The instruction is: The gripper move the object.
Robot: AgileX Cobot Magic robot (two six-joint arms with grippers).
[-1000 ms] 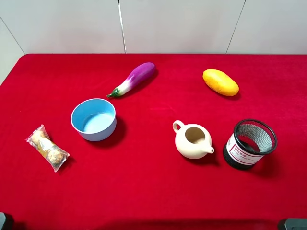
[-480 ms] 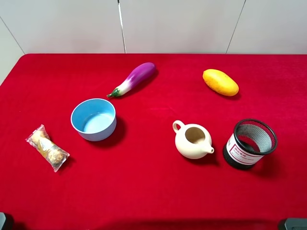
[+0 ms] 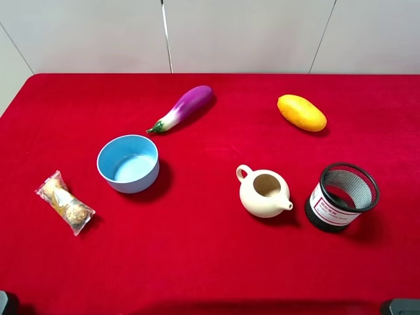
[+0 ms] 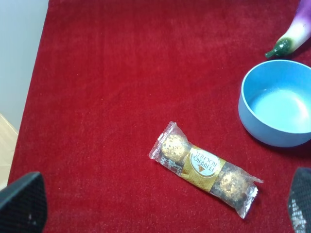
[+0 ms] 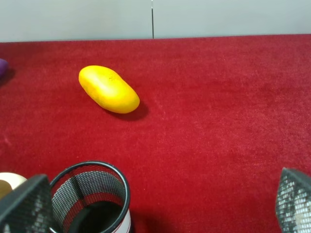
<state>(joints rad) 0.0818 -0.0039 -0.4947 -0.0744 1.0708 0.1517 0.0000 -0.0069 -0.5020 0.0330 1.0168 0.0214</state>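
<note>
The cream-white teapot (image 3: 262, 191) stands upright without a lid on the red tablecloth, right of centre, with its spout towards the mesh cup. A sliver of it shows in the right wrist view (image 5: 8, 178). My left gripper (image 4: 161, 203) is open and empty above the table's left front, near a chocolate pack. My right gripper (image 5: 159, 204) is open and empty at the right front, behind the mesh cup and well away from the teapot. In the exterior high view only dark bits of the arms show, at the bottom corners.
A light blue bowl (image 3: 128, 163) sits left of centre, with a purple eggplant (image 3: 184, 107) behind it. A yellow mango (image 3: 301, 112) lies at the back right. A black mesh cup (image 3: 341, 196) stands just right of the teapot. A chocolate pack (image 3: 64, 202) lies at the left.
</note>
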